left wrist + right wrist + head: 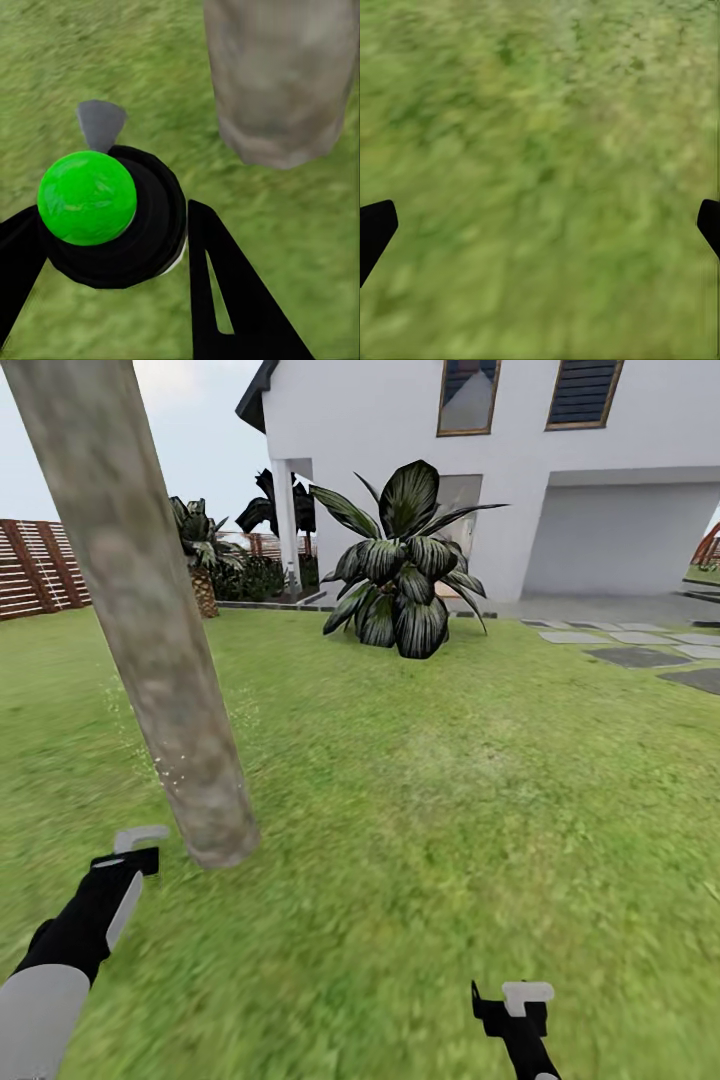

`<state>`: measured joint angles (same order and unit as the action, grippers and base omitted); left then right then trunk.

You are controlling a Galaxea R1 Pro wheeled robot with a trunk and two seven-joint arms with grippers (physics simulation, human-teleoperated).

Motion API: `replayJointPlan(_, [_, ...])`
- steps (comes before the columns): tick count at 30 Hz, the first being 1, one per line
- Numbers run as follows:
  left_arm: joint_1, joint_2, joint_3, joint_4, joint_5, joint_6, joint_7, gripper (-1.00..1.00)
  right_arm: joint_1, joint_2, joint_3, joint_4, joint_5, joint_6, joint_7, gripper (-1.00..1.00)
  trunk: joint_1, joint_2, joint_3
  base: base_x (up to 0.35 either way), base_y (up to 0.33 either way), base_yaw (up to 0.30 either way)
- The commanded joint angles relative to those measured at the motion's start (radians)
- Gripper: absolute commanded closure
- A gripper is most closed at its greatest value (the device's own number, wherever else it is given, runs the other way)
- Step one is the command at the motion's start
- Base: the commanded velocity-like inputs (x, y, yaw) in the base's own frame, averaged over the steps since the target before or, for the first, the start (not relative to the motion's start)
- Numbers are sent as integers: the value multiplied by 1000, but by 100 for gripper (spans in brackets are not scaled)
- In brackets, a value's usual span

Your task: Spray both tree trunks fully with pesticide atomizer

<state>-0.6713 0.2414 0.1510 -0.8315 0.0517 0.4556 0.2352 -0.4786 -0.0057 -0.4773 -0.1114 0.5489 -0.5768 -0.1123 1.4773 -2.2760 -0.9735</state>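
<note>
Pinched between the black fingers [225, 292] of the left gripper [112, 247] is the pesticide atomizer [112, 217], a black round-bodied container topped by a bright green cap [87, 197], with a small grey nozzle [101, 124] projecting from it; what the container holds cannot be told. The jaws of the right gripper [540, 225] are spread wide, and nothing but blurred grass is seen between the two dark fingertips [375, 225].

In the head view the left gripper [135, 850] is held low over the lawn [450, 780], close beside the foot of a thick, pale grey-brown tree trunk [160, 640] that leans across the picture; faint pale specks are seen on and beside its lower part. The same trunk base [281, 82] is seen near the atomizer in the left wrist view. The right gripper [515, 1000] hangs above open grass, well apart from the trunk. Farther off stand a broad-leaved dark plant [405, 565], a white house [500, 470], grey paving slabs [640, 650] and a brown slatted fence [40, 565].
</note>
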Motion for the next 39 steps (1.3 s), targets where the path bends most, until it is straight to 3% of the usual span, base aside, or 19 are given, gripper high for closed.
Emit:
replayJointPlan(1, [-2, 2, 2, -2, 0, 0, 0, 100, 0, -2, 0, 0, 0, 0, 0, -100, 0, 0, 0, 0, 0, 2])
replayJointPlan(4, [-7, -5, 0, -17, 2, -1, -5, 100, 0, -6, -1, -2, -1, 0, -2, -100, 0, 0, 0, 0, 0, 0])
replayJointPlan(6, [-8, -21, -21, -30, 2, 0, -29, 100, 0, -6, -1, -2, -1, 0, -3, -100, 0, 0, 0, 0, 0, 0])
replayJointPlan(8, [-7, -29, -56, -43, 2, 4, -126, 100, 0, -6, -1, -2, -1, 0, -3, -100, 0, 0, 0, 0, 0, 0])
replayJointPlan(10, [-8, 0, -40, -46, -1, 8, -204, 100, 0, -7, -1, -2, -1, 0, -3, -100, 0, 0, 0, 0, 0, 0])
replayJointPlan(12, [-26, 45, -11, -51, -1, 13, -231, 100, 0, -7, -1, -2, -1, 0, -3, -100, 0, 0, 0, 0, 0, 0])
replayJointPlan(14, [-62, 57, -4, -54, -6, 19, -232, 100, 0, -7, -1, -2, -1, 0, -3, -100, 0, 0, 0, 0, 0, 0])
replayJointPlan(17, [-82, 52, -6, -95, -9, 56, -232, 100, 0, -7, -1, -2, -1, 0, -3, -100, 0, 0, 0, 0, 0, 0])
replayJointPlan(19, [-83, 50, -6, -165, -6, 101, -236, 100, 0, -7, -1, -2, -1, 0, -3, -100, 0, 0, 0, 0, 0, 0])
replayJointPlan(23, [-85, 77, 29, -220, -2, 108, -239, 100, 0, -7, -1, -2, -1, 0, -3, -100, 0, 0, 0, 0, 0, 0])
replayJointPlan(30, [-76, 68, 24, -299, -7, 113, -239, 100, 0, -7, -1, -2, -1, 0, -3, -100, 0, 0, 0, -167, 0, 0])
replayJointPlan(31, [-77, 67, 22, -300, -7, 125, -239, 100, 0, -7, -1, -2, -1, 0, -3, -100, 0, 0, 0, -105, 0, 0])
replayJointPlan(34, [-77, 66, -30, -301, -9, 191, -240, 100, 0, -7, -1, -2, -1, 0, -3, -100, 0, 0, 0, -25, 0, 0])
replayJointPlan(39, [-74, 69, -44, -281, -11, 199, -225, 100, 0, -6, 0, -2, -1, 0, -3, -100, 0, 0, 0, -2, -2, 0])
